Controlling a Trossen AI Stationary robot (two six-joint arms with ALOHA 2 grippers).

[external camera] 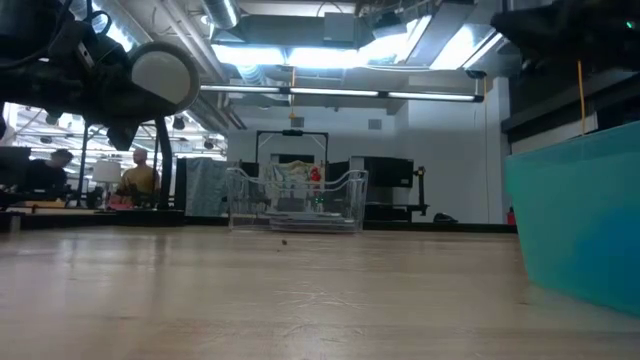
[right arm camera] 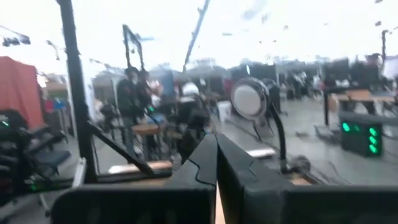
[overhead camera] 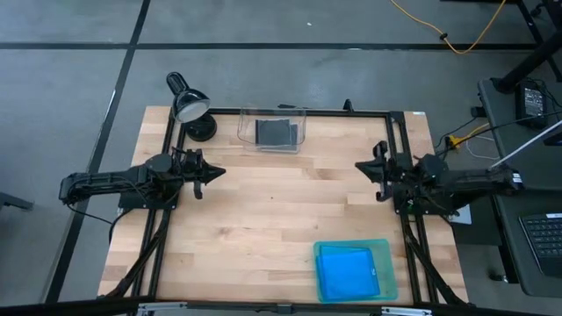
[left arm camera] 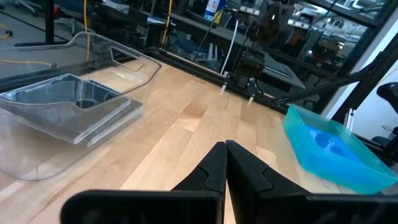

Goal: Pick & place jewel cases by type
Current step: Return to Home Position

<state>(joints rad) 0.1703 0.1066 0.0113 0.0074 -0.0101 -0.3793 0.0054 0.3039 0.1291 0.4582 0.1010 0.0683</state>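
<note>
Left arm [overhead camera: 114, 184] sits mid-left of high view, at bench [overhead camera: 263, 211] edge. Left claw [overhead camera: 219, 172] points inward; fingers [left arm camera: 208, 171] pressed together tip to tip, holding nothing.

Desk lamp [overhead camera: 187, 104] upper left of frame, on back corner of bench.

Clear bin [overhead camera: 244, 123] top centre, against back edge. Grey jewel cases [overhead camera: 277, 132] lie flat inside, stacked; count not readable from above. Left wrist view shows a disc hub through the top case.

Bench middle bare betw the two claws.

Teal tray [overhead camera: 391, 272] lower right of centre, near front edge. Blue jewel cases [overhead camera: 347, 272] lie flat inside, filling most of the floor; can't tell how many. Tray and bin well apart, on opposite edges of bench.

Right arm [overhead camera: 465, 184] mid-right of frame, mirror of the left. Right claw [overhead camera: 358, 166] points inward; fingers [right arm camera: 202, 158] closed against each other, empty. Neither claw is near bin or tray.
</note>
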